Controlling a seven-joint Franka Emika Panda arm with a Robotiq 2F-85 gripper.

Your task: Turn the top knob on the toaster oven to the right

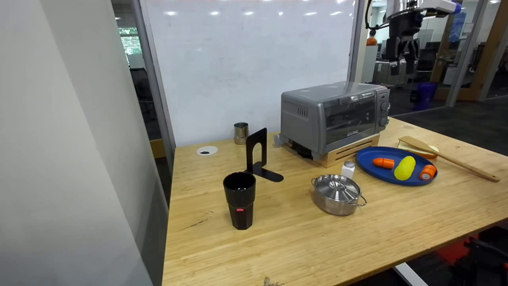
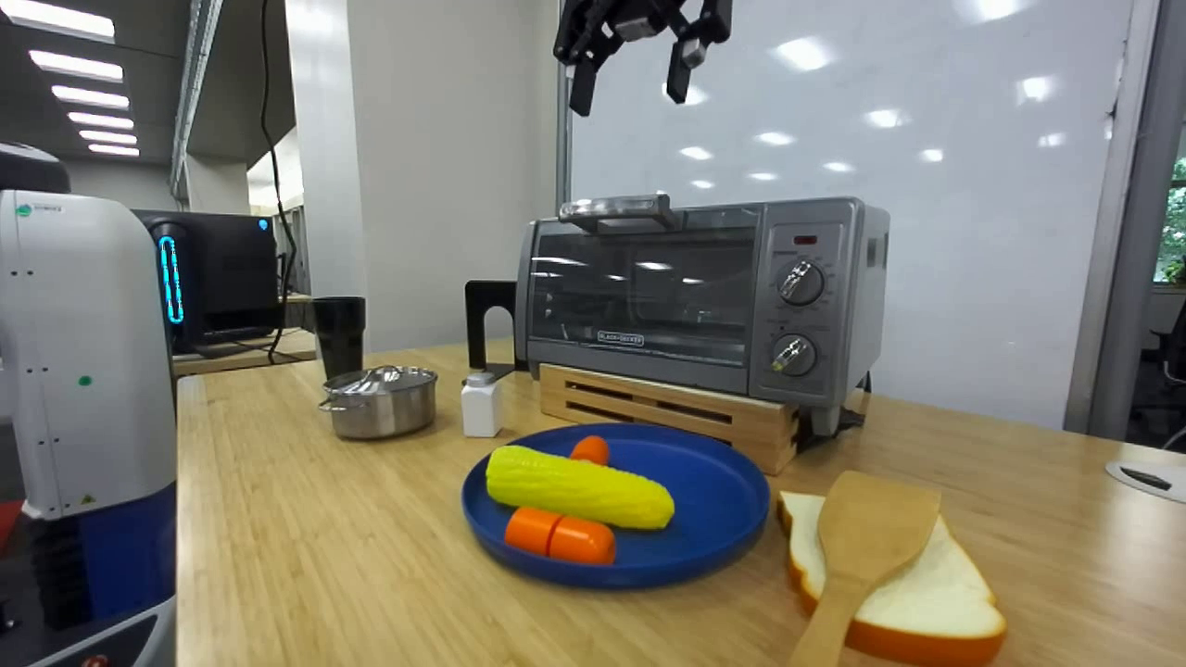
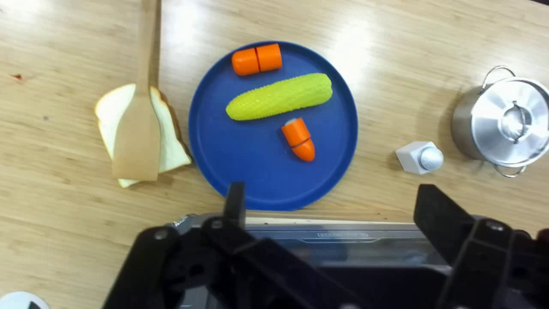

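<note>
The grey toaster oven (image 1: 301,99) stands on a wooden slotted stand, its glass door shut. In an exterior view its front (image 2: 639,287) shows the top knob (image 2: 801,283) above a lower knob (image 2: 793,355), right of the door. The top knob is dark with a silver grip slanted up to the right. My gripper (image 2: 632,88) is open and empty, high above the oven and left of the knobs there. It also hangs high in an exterior view (image 1: 402,69). In the wrist view the open fingers (image 3: 332,189) straddle the oven's front edge; the knob faces are mostly hidden.
A blue plate (image 3: 257,171) with toy corn and carrot pieces lies before the oven. A wooden spatula (image 2: 876,528) rests on a bread slice (image 2: 936,593). A white shaker (image 2: 481,408), lidded pot (image 1: 337,198), black cup (image 1: 240,198) and black bookend (image 1: 256,151) stand around.
</note>
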